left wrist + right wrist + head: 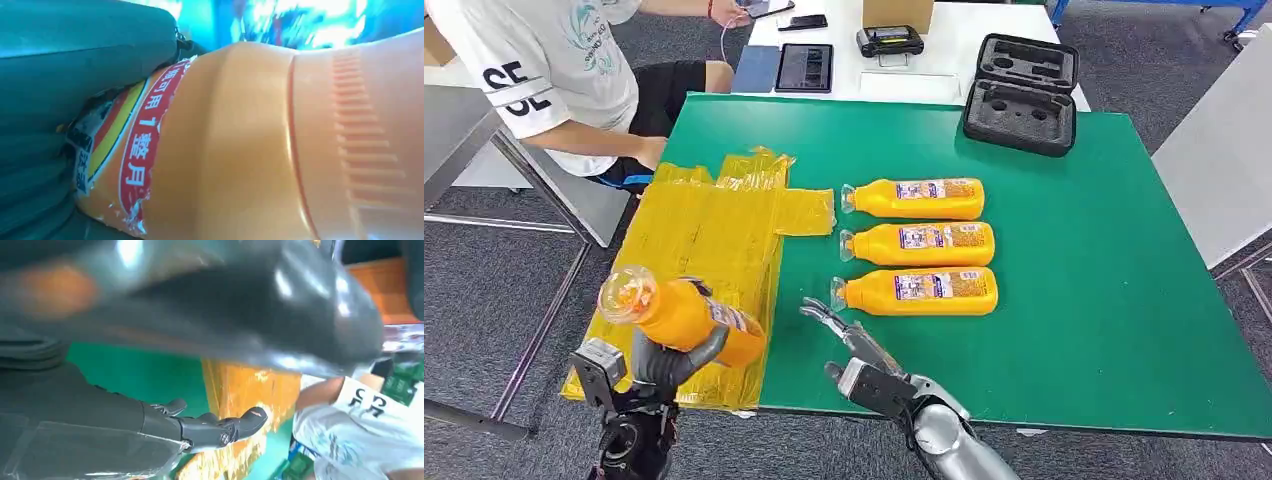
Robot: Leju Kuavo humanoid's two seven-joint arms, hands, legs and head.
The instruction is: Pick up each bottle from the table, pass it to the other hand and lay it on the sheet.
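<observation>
The left hand comes up from below at the near left corner of the green-covered table; its dark fingers wrap around the body of an orange plastic bottle with a clear cap and printed label, gripping it firmly; the bottle is lifted and tilted, cap toward the left and upward, above the near edge of the crinkled yellow plastic sheet spread over the table's left part; in the left wrist view the same bottle sits close against the grey hand, its torn red and yellow label showing.

The right hand reaches forward over the near edge of the table on a silver arm, palm low, its fingers extended and spread, holding nothing; the fingertips are near the cap end of the nearest lying bottle, though contact cannot be judged; in the right wrist view the dark fingers stretch out over the green surface and the yellow sheet.

Three more orange bottles lie on their sides in a row right of the sheet, caps pointing left; a black foam-lined case lies open at the far edge; a person in a white shirt sits at the far left.
</observation>
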